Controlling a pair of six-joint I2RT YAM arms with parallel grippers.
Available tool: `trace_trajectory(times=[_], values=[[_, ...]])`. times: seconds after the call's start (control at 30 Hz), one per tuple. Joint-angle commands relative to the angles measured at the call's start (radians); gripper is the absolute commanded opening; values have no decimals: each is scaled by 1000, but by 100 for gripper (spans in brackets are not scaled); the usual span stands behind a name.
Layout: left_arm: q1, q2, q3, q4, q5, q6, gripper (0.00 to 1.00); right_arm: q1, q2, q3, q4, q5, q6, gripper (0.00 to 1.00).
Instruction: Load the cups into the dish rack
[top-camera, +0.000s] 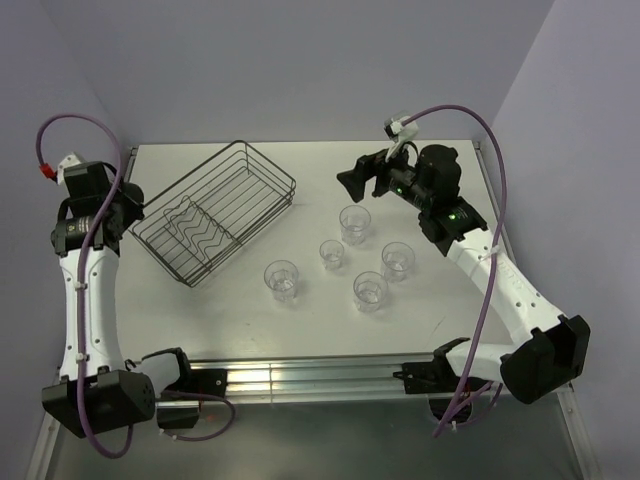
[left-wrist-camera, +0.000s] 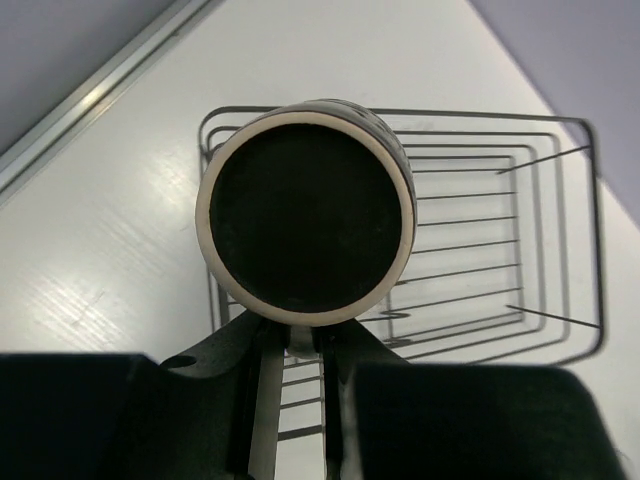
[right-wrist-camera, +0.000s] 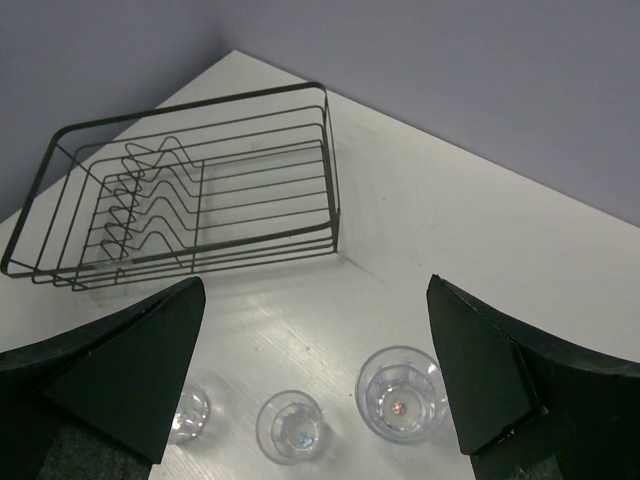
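A dark brown mug with a pale rim hangs over the near end of the black wire dish rack, its mouth facing the left wrist camera. My left gripper is shut on the mug's handle, at the rack's left end. Several clear ribbed glass cups stand upright on the table right of the rack, among them one just below my right gripper. That gripper is open and holds nothing, hovering above three glasses.
The rack lies at an angle on the white table, with wavy dividers at its near-left end and nothing in it. Purple walls close off the back and both sides. An aluminium rail runs along the near edge between the arm bases.
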Motion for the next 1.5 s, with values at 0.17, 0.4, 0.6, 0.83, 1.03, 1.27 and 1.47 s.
trace_trajectory(times=[0.17, 0.4, 0.6, 0.83, 1.03, 1.27, 1.47], values=[[-69, 68, 4, 24, -335, -24, 0, -39, -18, -16, -14, -26, -34, 100], [-139, 137, -22, 30, -305, -36, 0, -40, 22, 27, -34, -26, -41, 100], [-155, 214, -11, 18, -285, -50, 0, -45, 29, 27, -38, -20, -43, 100], [-155, 269, -25, 25, -263, -58, 0, -57, 33, 25, -55, -29, -80, 100], [-155, 300, -31, 33, -259, -53, 0, -66, 41, 24, -57, -38, -77, 100], [-155, 332, -45, 48, -237, -52, 0, -74, 36, 19, -63, -48, -77, 100], [-155, 370, -42, 51, -223, -50, 0, -80, 35, 13, -66, -52, -77, 100]])
